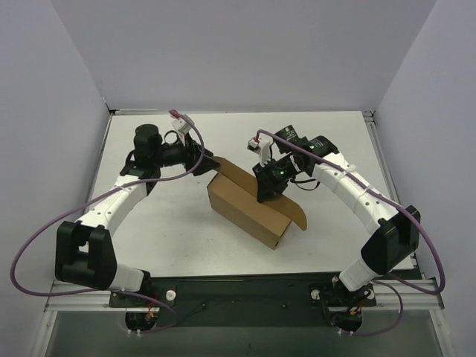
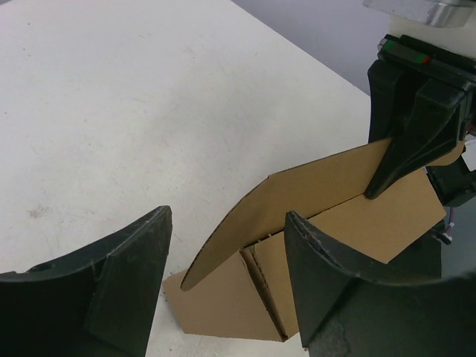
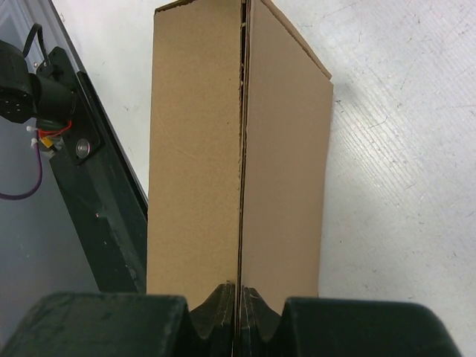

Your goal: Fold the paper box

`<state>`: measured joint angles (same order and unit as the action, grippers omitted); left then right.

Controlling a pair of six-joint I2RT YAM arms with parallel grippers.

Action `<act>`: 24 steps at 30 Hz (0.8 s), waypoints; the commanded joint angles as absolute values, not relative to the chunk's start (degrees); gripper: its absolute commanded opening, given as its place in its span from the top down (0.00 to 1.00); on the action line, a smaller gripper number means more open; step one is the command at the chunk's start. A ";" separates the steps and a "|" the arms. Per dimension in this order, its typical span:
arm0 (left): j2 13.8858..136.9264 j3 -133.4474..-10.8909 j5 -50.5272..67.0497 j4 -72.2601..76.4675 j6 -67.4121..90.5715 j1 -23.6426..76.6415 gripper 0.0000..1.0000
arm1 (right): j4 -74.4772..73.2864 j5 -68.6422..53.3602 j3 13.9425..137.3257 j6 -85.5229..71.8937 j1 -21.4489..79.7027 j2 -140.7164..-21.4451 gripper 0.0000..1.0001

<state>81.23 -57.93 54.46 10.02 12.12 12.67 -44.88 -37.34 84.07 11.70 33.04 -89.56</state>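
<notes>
The paper box (image 1: 249, 210) is plain brown cardboard, standing partly formed in the middle of the white table, with a rounded flap (image 1: 299, 213) sticking out at its right end. My right gripper (image 1: 265, 192) is shut on a thin upright cardboard panel on the box's far side. In the right wrist view the panel's edge (image 3: 239, 149) runs straight into the closed jaws of that gripper (image 3: 239, 297). My left gripper (image 1: 211, 162) is at the box's far left end. Its jaws (image 2: 228, 216) stand open around a curved flap (image 2: 297, 193) without touching it.
A black metal rail (image 1: 238, 286) runs along the table's near edge and also shows in the right wrist view (image 3: 97, 193). Pale walls close in the back and both sides. Purple cables (image 1: 30, 253) loop beside each arm.
</notes>
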 commanded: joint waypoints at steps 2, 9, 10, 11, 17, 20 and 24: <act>79.01 -58.80 51.25 1.51 4.06 15.99 0.32 | -46.14 -36.74 85.52 13.10 32.87 -89.91 1.00; 77.61 -58.01 43.43 -5.88 0.35 18.80 0.54 | -46.06 -34.19 86.31 12.57 32.78 -90.09 0.97; 77.43 -57.66 41.85 -6.15 0.35 19.16 0.58 | -45.97 -33.75 86.48 12.48 32.78 -90.09 0.94; 77.08 -57.66 41.14 -6.59 0.35 19.51 0.67 | -45.79 -33.40 86.40 12.31 32.78 -90.00 0.92; 75.59 -55.99 37.54 -6.24 -1.14 21.09 0.77 | -44.21 -29.55 86.13 10.55 32.78 -89.21 0.82; 75.15 -55.11 35.95 -6.15 -0.88 21.97 0.78 | -43.16 -27.17 85.78 8.63 32.61 -88.51 0.73; 74.97 -54.76 34.02 -7.12 -0.26 22.94 0.78 | -41.49 -23.22 84.38 5.63 31.99 -86.93 0.51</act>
<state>76.34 -55.59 36.58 -6.09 0.19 21.61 -43.40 -28.36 84.71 8.75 32.84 -89.56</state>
